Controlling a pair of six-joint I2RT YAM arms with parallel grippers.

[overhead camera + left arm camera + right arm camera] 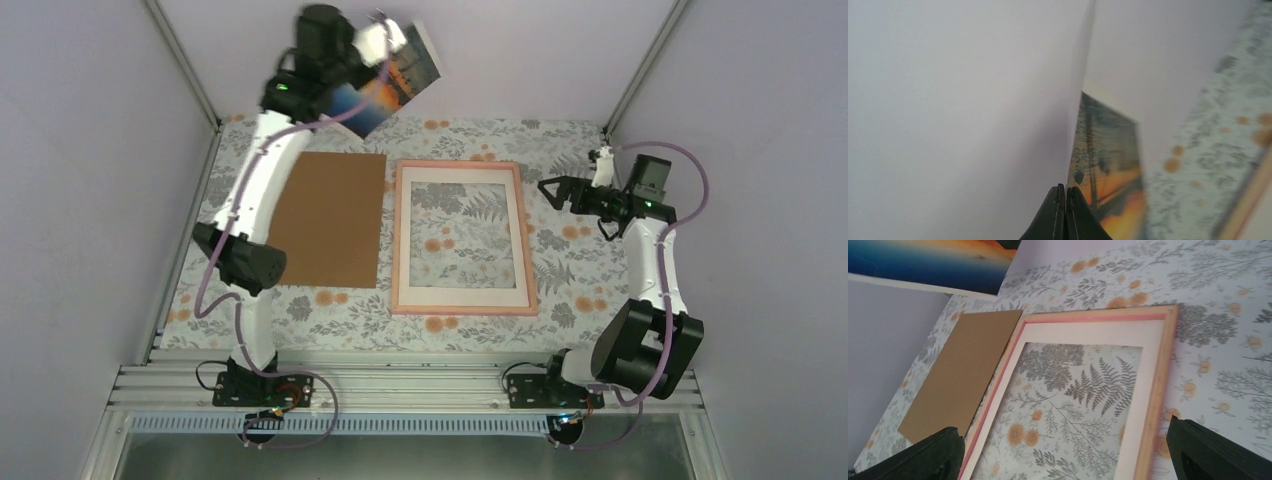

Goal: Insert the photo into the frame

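Top centre, the left gripper (1065,202) pinches the photo (395,85) aloft, ready to lower into the frame (522,240) lying mid-picture; the right gripper (570,205) hovers beside it, jaws apart.

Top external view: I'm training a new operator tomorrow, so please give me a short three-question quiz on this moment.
1. True or false: the paper sunset photo print with the white border lies flat inside the thin pink rectangular frame.
2. Which gripper is shut on the photo? A) left gripper B) right gripper C) neither
3. What flat thing lies to the left of the frame on the floral tablecloth?

Key
1. False: the photo is held up in the air, away from the frame.
2. A: the right gripper is open and holds nothing.
3. The plain brown cardboard board.
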